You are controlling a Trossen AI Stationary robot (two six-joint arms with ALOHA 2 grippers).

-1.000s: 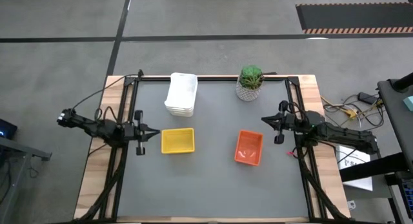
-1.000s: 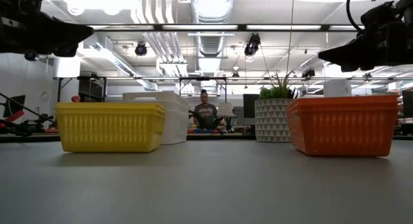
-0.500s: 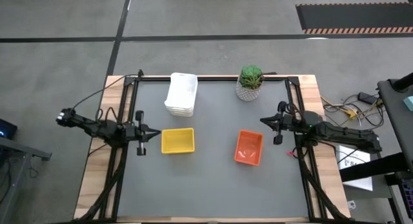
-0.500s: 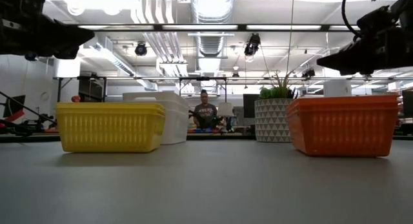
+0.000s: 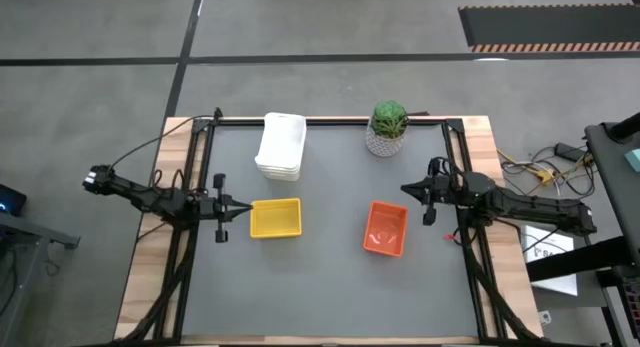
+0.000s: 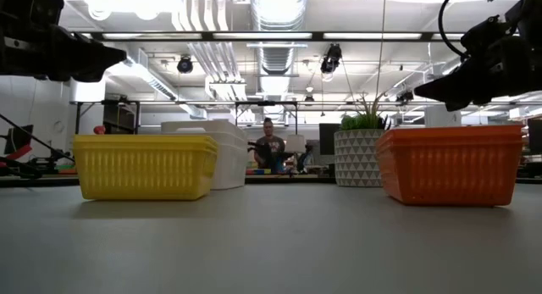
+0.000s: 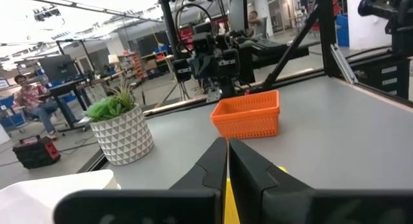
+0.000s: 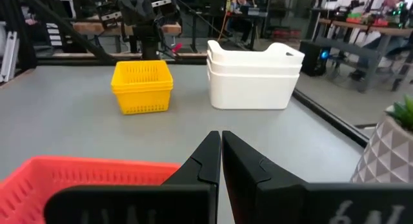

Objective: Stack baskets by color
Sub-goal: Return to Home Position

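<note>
On the grey bench (image 5: pixel 330 287), yellow baskets (image 5: pixel 275 218) stacked just ahead of the left claw (image 5: pixel 241 204), orange baskets (image 5: pixel 386 228) just beside the right claw (image 5: pixel 406 190), white baskets (image 5: pixel 281 146) beyond both, each claw pinched closed and empty, sorting seemingly done.

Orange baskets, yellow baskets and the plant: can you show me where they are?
orange baskets (image 6: pixel 449 167), low view, front wall of the stack.
yellow baskets (image 6: pixel 144 167), low view, front wall of the stack.
plant (image 5: pixel 388 117), high view, its green leaves.
</note>
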